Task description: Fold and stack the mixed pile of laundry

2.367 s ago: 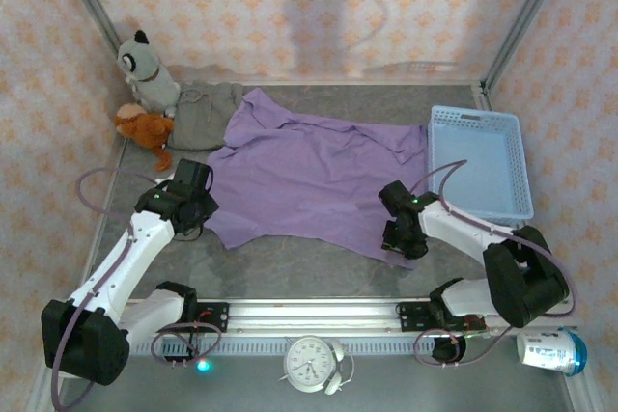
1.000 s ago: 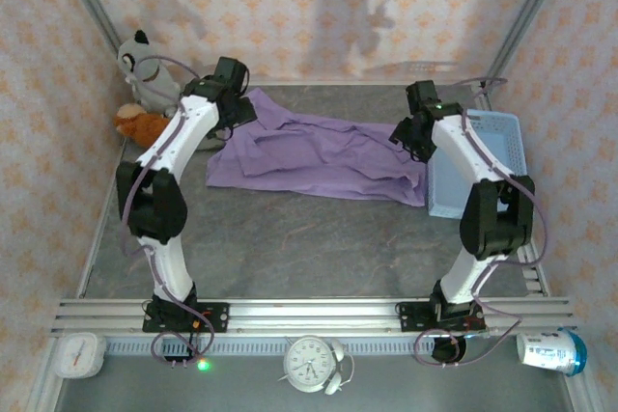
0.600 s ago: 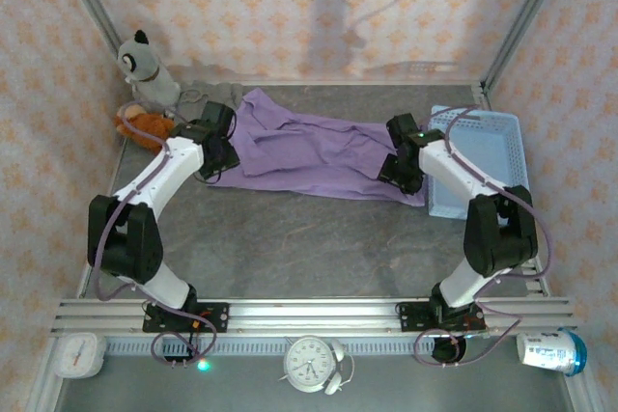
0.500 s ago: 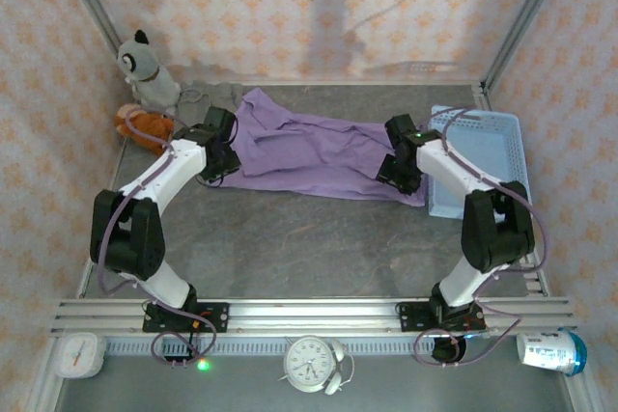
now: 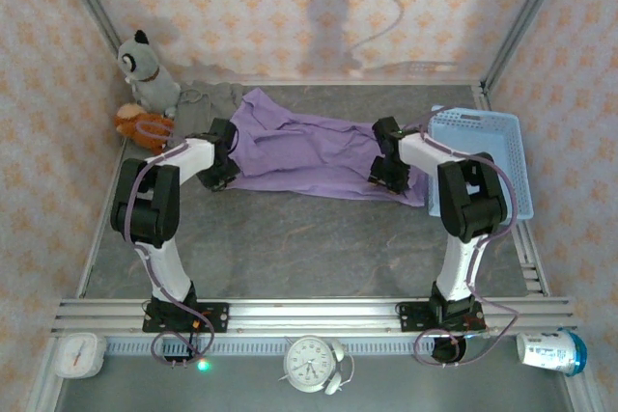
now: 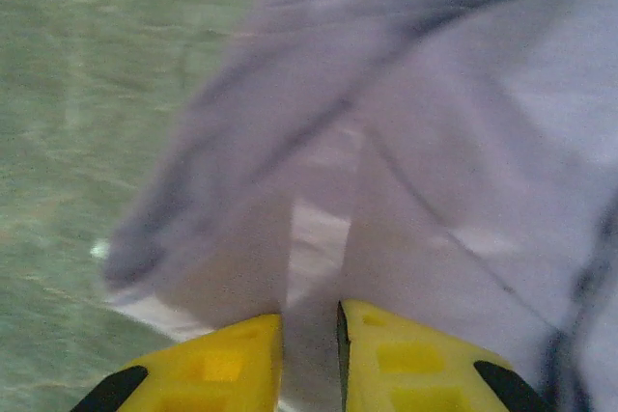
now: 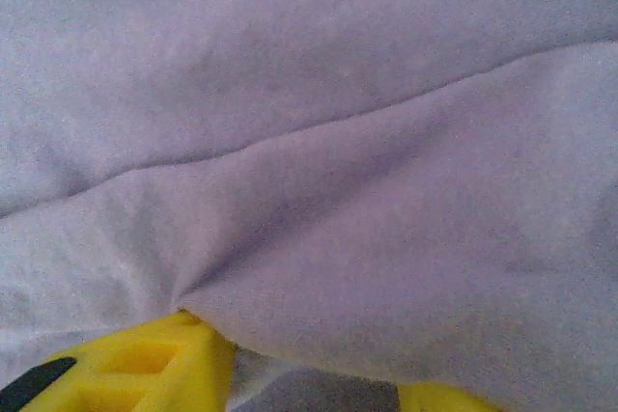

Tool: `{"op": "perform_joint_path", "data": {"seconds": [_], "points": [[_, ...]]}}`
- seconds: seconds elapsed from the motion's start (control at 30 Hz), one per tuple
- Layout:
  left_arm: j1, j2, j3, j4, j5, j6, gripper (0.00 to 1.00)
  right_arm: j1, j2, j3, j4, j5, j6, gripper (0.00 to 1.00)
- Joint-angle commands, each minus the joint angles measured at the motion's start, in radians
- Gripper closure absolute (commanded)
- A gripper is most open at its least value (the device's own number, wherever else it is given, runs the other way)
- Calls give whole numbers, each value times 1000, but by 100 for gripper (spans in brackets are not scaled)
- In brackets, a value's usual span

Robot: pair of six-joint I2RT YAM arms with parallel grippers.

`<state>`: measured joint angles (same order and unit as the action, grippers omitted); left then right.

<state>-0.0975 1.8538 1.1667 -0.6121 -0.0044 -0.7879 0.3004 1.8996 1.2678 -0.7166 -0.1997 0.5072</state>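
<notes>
The lavender garment (image 5: 309,153) lies stretched left to right across the counter (image 5: 309,238), the left gripper (image 6: 309,320) and right gripper (image 5: 386,173) each at one end.

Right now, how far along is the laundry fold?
Done: large lavender-purple cloth garment looks doubled into a strip. In hand: nothing; left gripper sits at its near-left edge; right gripper sits at the near-right edge. Remaining: more folds, the small taupe garment crumpled at back-left, stacking.

lavender garment (image 5: 299,153): soft matt cloth | basket (image 5: 475,114): smooth plastic | table (image 5: 309,238): matt, mottled
</notes>
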Motion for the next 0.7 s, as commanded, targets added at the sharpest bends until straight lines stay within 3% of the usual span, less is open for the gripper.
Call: {"op": "perform_joint_path", "data": {"seconds": [0.0, 0.13, 0.23, 0.53, 0.67], "points": [[55, -53, -59, -36, -76, -13, 79, 45, -50, -59, -15, -48, 0, 54], [146, -77, -89, -53, -82, 43, 78, 97, -133, -116, -39, -87, 27, 53], [183, -49, -59, -83, -75, 97, 78, 100, -217, -150, -82, -26, 26, 52], [166, -90, -1, -90, -18, 114, 75, 107, -268, -178, -219, 222, -76, 52], [154, -94, 25, -102, -9, 135, 72, 119, -274, -180, -219, 214, -77, 47]]}}
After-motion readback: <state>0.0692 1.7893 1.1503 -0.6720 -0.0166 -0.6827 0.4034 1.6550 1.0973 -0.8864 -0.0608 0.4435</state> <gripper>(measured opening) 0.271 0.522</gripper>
